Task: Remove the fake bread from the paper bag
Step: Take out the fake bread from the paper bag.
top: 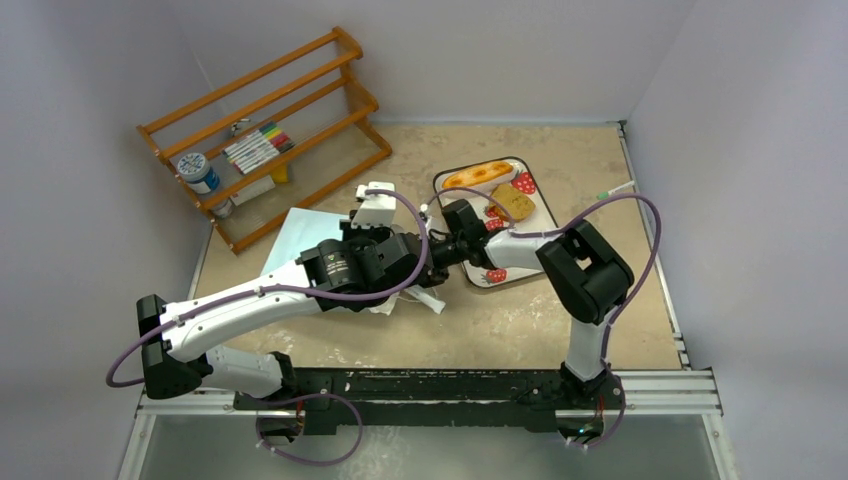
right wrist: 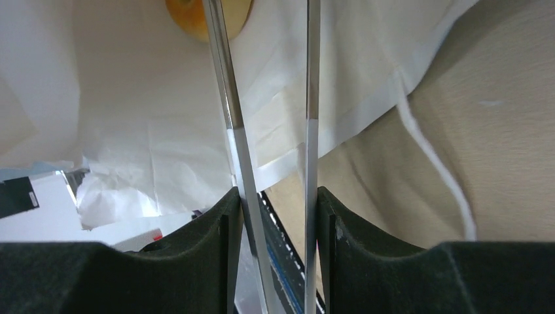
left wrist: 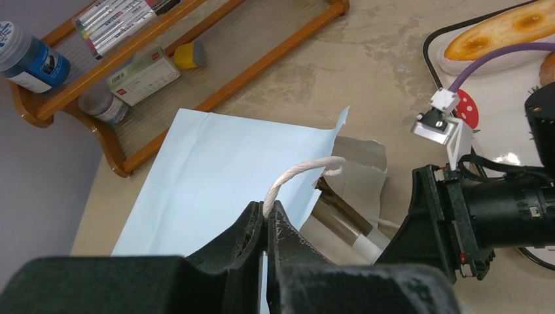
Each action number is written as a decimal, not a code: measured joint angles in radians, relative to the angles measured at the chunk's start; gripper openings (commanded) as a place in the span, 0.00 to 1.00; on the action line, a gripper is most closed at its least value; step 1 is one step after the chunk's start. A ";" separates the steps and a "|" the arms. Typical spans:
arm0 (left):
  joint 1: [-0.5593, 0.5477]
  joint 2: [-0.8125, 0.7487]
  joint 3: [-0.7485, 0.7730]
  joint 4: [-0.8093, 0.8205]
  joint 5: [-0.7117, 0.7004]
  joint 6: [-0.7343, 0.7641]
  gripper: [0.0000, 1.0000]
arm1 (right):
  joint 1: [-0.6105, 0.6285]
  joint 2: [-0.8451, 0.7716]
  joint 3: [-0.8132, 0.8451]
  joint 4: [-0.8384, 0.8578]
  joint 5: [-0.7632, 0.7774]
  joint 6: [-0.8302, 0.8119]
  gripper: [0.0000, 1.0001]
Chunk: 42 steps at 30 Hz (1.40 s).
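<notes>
The pale-blue paper bag (top: 300,235) lies flat on its side, white-lined mouth toward the tray. My left gripper (left wrist: 266,212) is shut on the bag's white cord handle (left wrist: 301,171), lifting the upper lip. My right gripper (right wrist: 278,196) is part open around long metal tongs (right wrist: 307,131), whose two arms spread between the fingers and reach into the bag. Inside, beyond the tong tips, lies an orange roll (right wrist: 196,16). A long golden loaf (top: 478,175) and a toast slice (top: 512,202) lie on the strawberry-print tray (top: 548,215). In the top view the two grippers (top: 385,255) (top: 440,248) meet at the bag's mouth.
A wooden rack (top: 290,130) with markers, a white-lidded blue jar (top: 197,172) and small boxes stands at the far left, just behind the bag. The right arm's elbow (top: 590,270) rises beside the tray's near corner. Walls close in on the left, the right and at the back.
</notes>
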 measured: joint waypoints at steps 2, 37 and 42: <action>0.000 0.000 0.000 0.000 0.000 0.005 0.00 | 0.027 0.002 0.000 -0.011 0.000 -0.002 0.44; -0.021 -0.041 -0.054 0.044 0.000 0.012 0.00 | 0.106 0.077 0.088 -0.119 -0.044 -0.020 0.21; -0.026 -0.050 -0.065 0.043 -0.001 -0.001 0.00 | 0.106 0.086 0.097 -0.127 -0.055 -0.020 0.00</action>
